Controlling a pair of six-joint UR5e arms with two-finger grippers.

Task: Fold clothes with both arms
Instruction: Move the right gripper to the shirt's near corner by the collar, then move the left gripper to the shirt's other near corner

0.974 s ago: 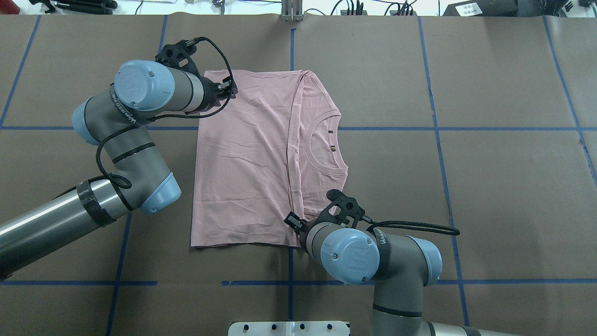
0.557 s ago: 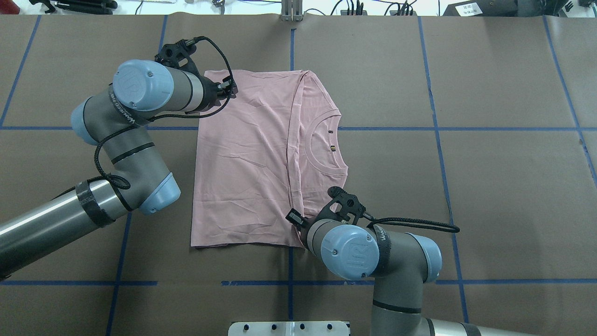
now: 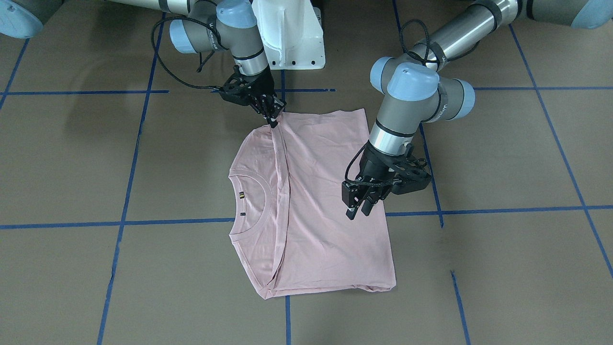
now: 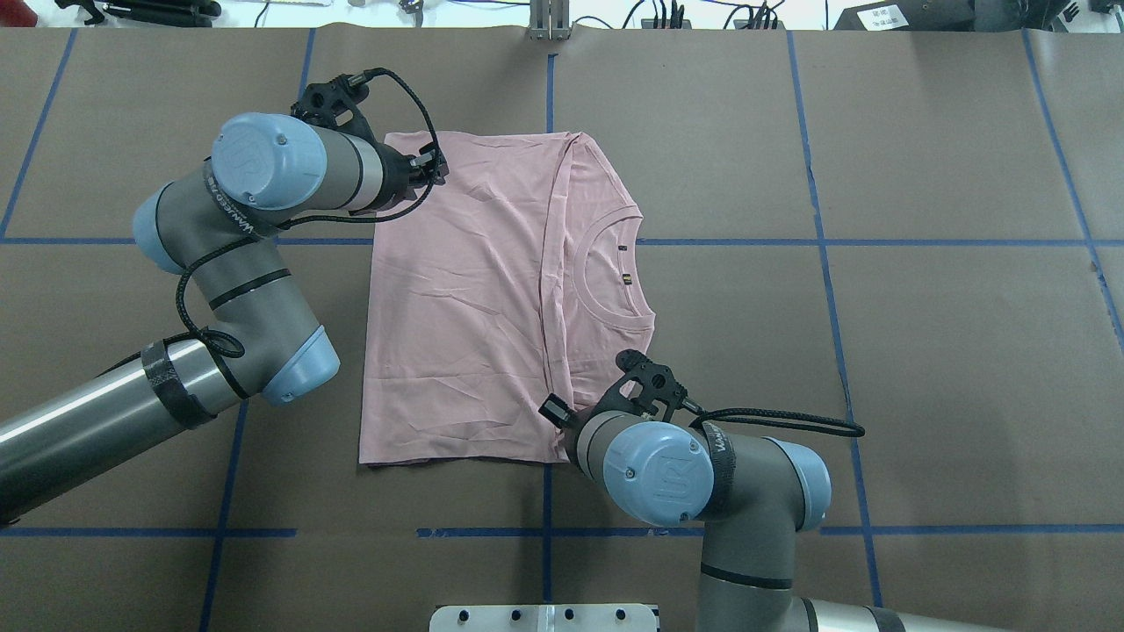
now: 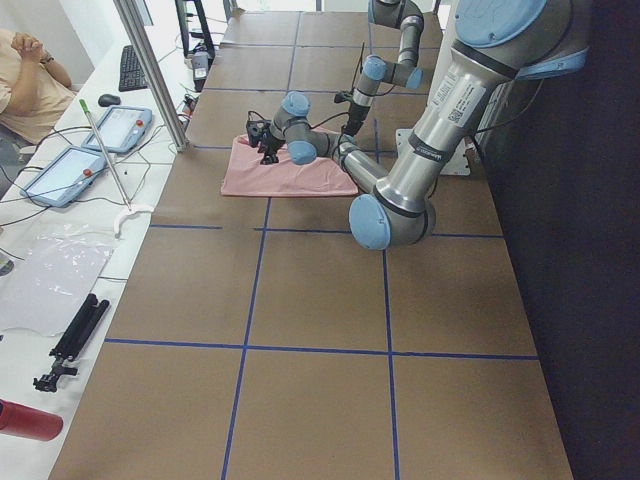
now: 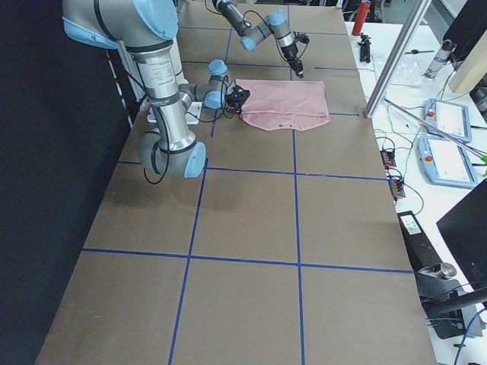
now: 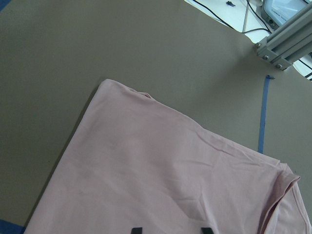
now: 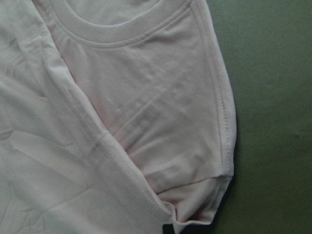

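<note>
The pale pink T-shirt (image 3: pixel 325 201) lies flat on the brown table, folded once, with the hem edge across the chest beside the ribbed collar (image 3: pixel 254 191). Its print is hidden. It also shows from overhead (image 4: pixel 465 298). My left gripper (image 3: pixel 358 212) hangs open a little above the shirt's folded side. Its two fingertips stand apart in the left wrist view (image 7: pixel 171 229) with nothing between them. My right gripper (image 3: pixel 273 122) is down at the shirt's near edge, shut on the hem corner. The right wrist view shows its tip (image 8: pixel 168 228) at the cloth.
The white pedestal base (image 3: pixel 292 38) stands behind the shirt. Blue tape lines (image 4: pixel 825 241) cross the table. An aluminium post (image 4: pixel 549 22) stands at the far edge. Teach pendants (image 5: pixel 125 128) and a seated operator (image 5: pixel 25 85) are beyond that edge.
My right arm has shifted slightly toward the shirt. The left arm and the shirt have barely moved.
</note>
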